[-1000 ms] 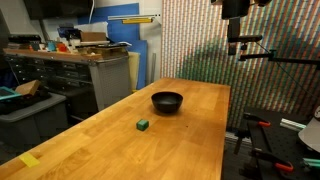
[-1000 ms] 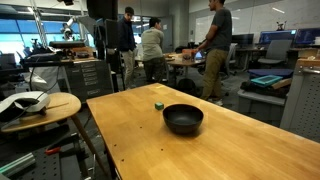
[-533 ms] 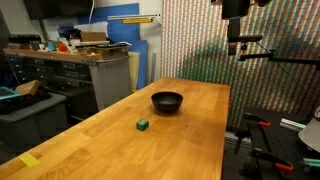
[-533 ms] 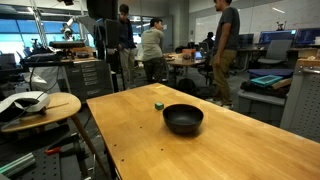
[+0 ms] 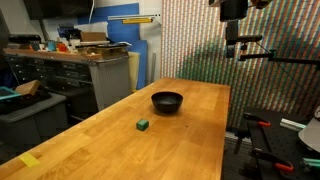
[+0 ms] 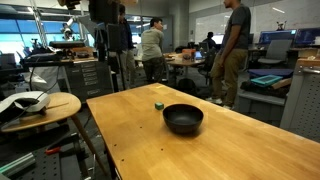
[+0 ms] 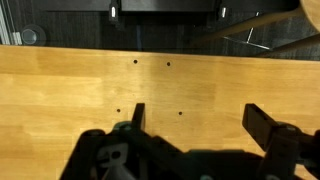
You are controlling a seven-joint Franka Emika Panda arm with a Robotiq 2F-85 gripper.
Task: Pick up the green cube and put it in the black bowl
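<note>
The green cube [image 5: 144,125] lies on the wooden table [image 5: 120,150], a short way in front of the black bowl [image 5: 167,101]; both also show in an exterior view, the cube [image 6: 159,104] behind the bowl [image 6: 183,119]. My gripper [image 5: 233,15] hangs high above the table's edge, well away from both, and also shows at the top of an exterior view [image 6: 103,14]. In the wrist view the gripper [image 7: 198,112] is open and empty, over bare wood with small dark holes. Neither cube nor bowl shows in the wrist view.
A workbench with drawers [image 5: 80,70] stands beside the table. A camera stand [image 5: 262,52] rises at the far side. A round side table [image 6: 40,105] holds a white dish. Several people [image 6: 153,45] stand in the background. Yellow tape [image 5: 30,160] marks the near corner.
The gripper has shifted slightly at the top of both exterior views. A person in the background has walked to the right. Cube and bowl have not moved.
</note>
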